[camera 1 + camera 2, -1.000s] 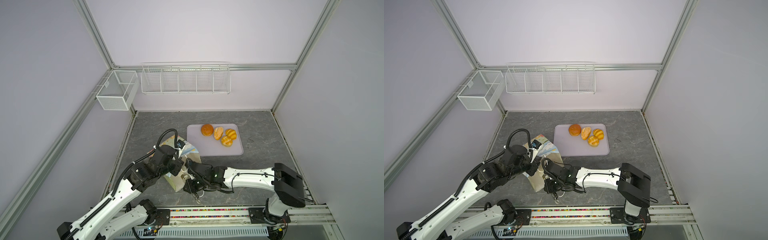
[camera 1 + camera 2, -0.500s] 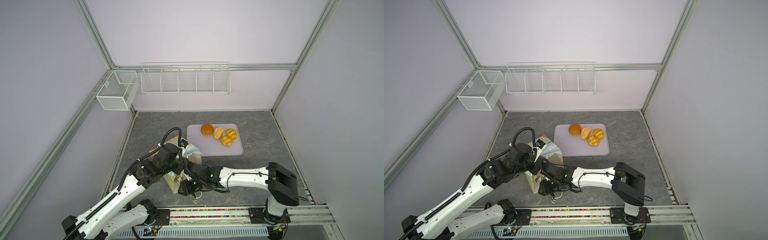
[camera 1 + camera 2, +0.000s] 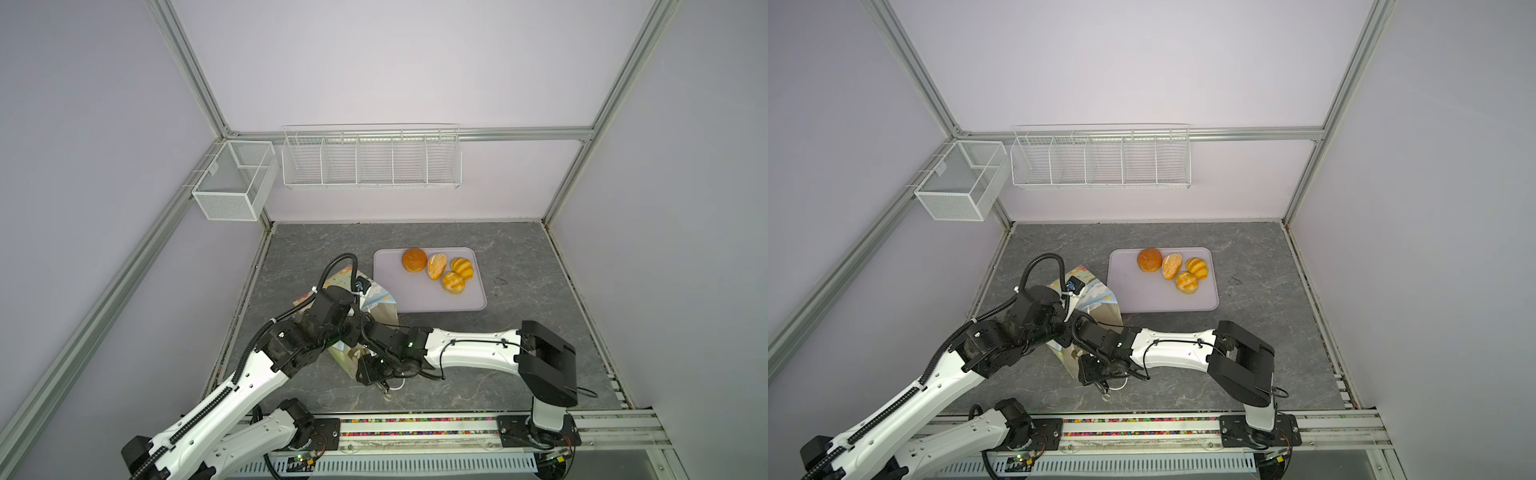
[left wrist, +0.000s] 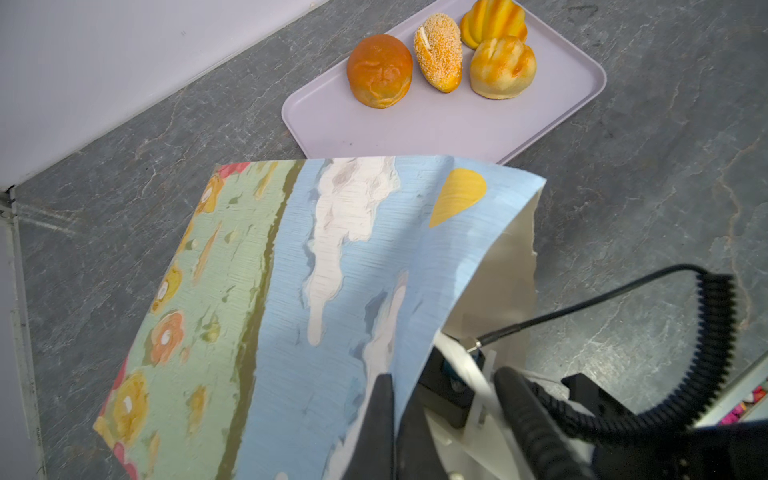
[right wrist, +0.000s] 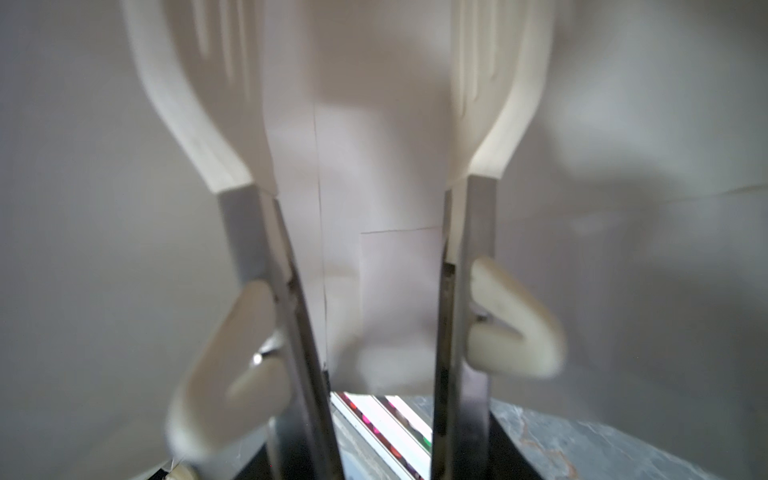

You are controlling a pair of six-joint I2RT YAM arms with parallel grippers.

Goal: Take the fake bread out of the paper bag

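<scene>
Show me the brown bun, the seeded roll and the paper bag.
brown bun (image 4: pixel 379 70): left wrist view, middle of its crust.
seeded roll (image 4: pixel 439 57): left wrist view, its seeded top.
paper bag (image 4: pixel 291 299): left wrist view, blue printed face.

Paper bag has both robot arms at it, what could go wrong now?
The left jaws pinch just the thin edge of the paper bag, so it might tear or slip free. The right jaws stand open inside, with only white lining in sight, so they may close on paper alone.
</scene>
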